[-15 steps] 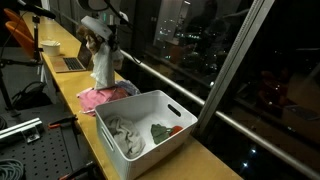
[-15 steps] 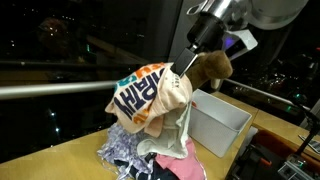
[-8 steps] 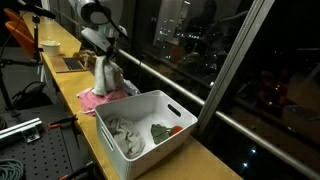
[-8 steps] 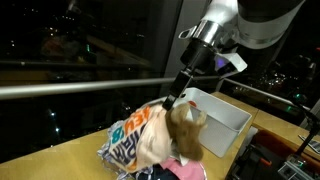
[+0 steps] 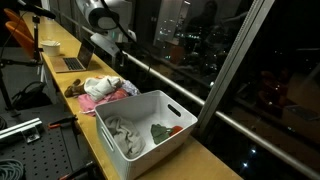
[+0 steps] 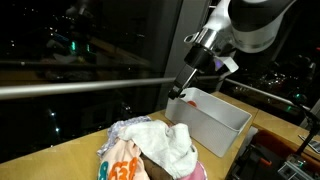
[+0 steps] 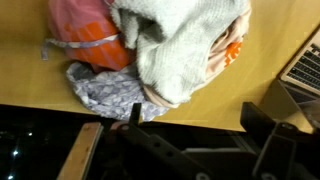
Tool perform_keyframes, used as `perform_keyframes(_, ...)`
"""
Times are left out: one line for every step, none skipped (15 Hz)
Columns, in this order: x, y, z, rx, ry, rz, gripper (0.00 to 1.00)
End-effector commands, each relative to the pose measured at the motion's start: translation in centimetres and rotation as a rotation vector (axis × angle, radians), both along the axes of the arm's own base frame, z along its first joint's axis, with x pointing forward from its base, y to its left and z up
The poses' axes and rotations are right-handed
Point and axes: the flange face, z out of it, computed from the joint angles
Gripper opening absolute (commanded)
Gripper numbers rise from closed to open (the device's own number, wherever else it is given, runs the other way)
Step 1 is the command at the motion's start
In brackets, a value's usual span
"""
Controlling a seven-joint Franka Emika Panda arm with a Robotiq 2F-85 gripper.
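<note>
The black two-finger gripper (image 6: 177,93) hangs with its jaws spread wide and nothing between them, as the wrist view shows; the heap of crumpled clothes (image 6: 150,150), topped by a cream knit garment (image 7: 185,45) over pink, orange-printed and grey patterned cloth, lies below the gripper and apart from it on the long wooden counter (image 5: 212,162); just beside the heap stands a white rectangular plastic bin (image 5: 165,148); an open laptop (image 5: 76,62) sits farther along the counter.

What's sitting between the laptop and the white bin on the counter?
The pile of clothes, a heap of pink and cream pieces, lies between the laptop and the white bin. This shows in an exterior view.
</note>
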Motion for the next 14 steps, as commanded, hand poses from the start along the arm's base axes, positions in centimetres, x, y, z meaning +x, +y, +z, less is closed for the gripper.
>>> perform_keyframes(1.2,-6.4,0.3,-0.052,-0.063,-0.044,1.0)
perform_keyframes(1.6,-8.8,0.2,-0.073,-0.075,-0.061,1.0)
perform_keyframes(1.9,-11.2,-0.3,-0.096,-0.089,-0.078,1.0)
perform_keyframes(2.0,-13.8,-0.5,-0.12,-0.096,-0.098,1.0)
perform_keyframes(2.0,-16.3,-1.0,-0.147,-0.103,-0.115,1.0)
perform_keyframes(2.1,-18.6,-1.6,-0.17,-0.112,-0.132,1.0)
perform_keyframes(2.1,-20.7,-2.3,-0.189,-0.12,-0.15,1.0)
perform_keyframes(2.1,-22.6,-3.1,-0.209,-0.129,-0.165,1.0)
perform_keyframes(2.2,-24.4,-3.7,-0.224,-0.137,-0.181,1.0)
perform_keyframes(2.3,-25.9,-4.5,-0.236,-0.143,-0.196,1.0)
perform_keyframes(2.6,-27.2,-5.5,-0.246,-0.149,-0.21,1.0)
perform_keyframes(2.9,-28.1,-6.3,-0.248,-0.153,-0.224,1.0)
perform_keyframes(3.3,-28.8,-7.3,-0.248,-0.159,-0.238,1.0)
perform_keyframes(3.6,-29.4,-8.3,-0.25,-0.166,-0.251,1.0)
